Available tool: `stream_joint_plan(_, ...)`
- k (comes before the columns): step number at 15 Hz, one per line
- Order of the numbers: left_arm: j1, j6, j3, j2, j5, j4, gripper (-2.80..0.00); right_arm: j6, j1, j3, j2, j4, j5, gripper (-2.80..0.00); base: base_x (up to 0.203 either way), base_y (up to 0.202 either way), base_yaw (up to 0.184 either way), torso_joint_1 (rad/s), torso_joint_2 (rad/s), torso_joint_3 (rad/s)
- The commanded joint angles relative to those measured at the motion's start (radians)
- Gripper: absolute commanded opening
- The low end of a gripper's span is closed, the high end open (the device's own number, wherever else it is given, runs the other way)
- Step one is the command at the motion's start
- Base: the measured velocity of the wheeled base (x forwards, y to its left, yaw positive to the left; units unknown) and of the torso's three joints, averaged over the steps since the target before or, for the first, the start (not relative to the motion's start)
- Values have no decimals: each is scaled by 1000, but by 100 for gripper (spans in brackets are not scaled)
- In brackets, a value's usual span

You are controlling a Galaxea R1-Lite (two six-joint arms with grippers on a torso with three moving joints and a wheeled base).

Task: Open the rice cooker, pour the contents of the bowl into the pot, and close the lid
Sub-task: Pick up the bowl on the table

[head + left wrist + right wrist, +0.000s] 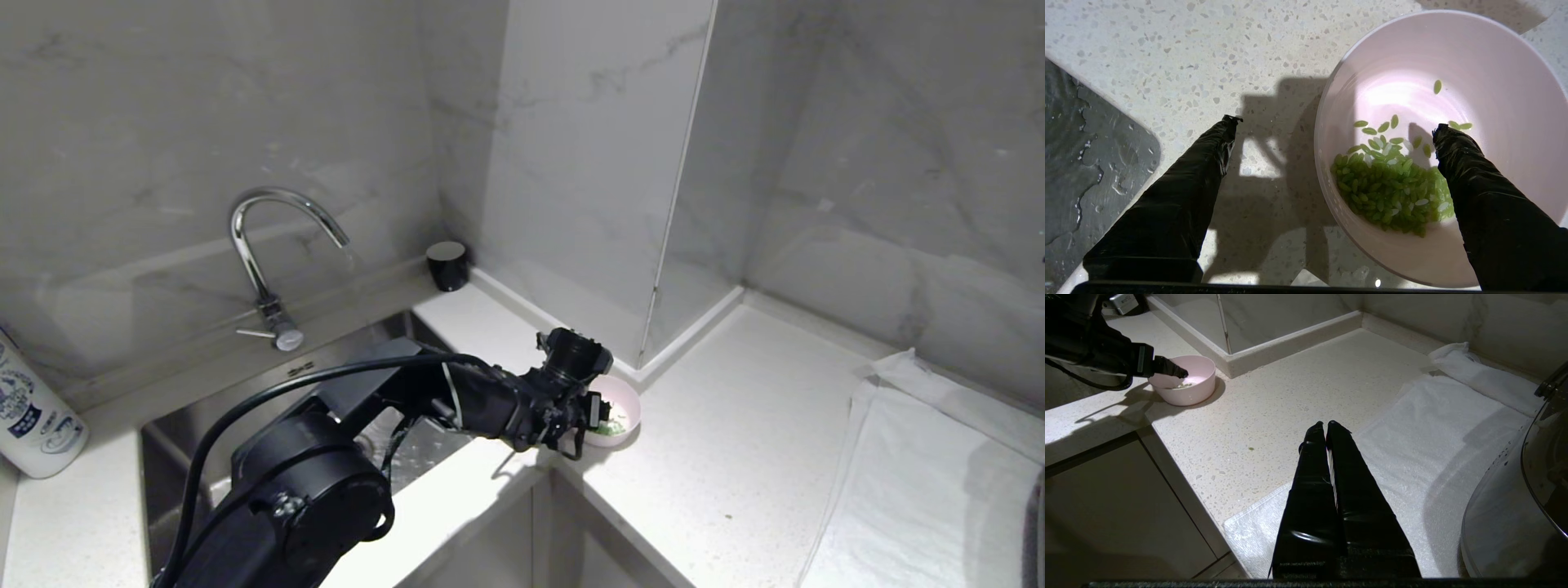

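Though small and likely light, the bowl (1453, 61) looks smooth and slick, pale pink, thin-walled and rigid; it sits on the speckled stone counter (1208, 61) near the sink (1086, 155) corner. Green grains (1388, 188) lie heaped loose against its near wall, apt to spill if tipped. Left gripper (1337, 124) has its fingers spread wide, straddling the rim: one inside, one outside. Best hold, I judge: pinch that rim wall. Right gripper (1325, 424) is pressed together, idle over the white towel (1433, 428).
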Motion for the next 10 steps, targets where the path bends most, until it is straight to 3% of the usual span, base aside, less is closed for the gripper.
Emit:
stream_joint_plan(1,1,-1,-10,27,4,0,0,-1,-1,0,0,0,1,-280,0,0,0,0,0,0)
stream_joint_plan(3,0,-1,-2,34,5,0,0,-1,-1,0,0,0,1,-280,0,0,0,0,0,0)
stream_joint_plan(4,0,2,-2,39,5,0,-280,-1,-1,0,0,0,1,-280,0,0,0,0,0,0)
stream_joint_plan(10,-5,7,1,42,4,0,-280,-1,0,0,1,0,1,-280,0,0,0,0,0,0)
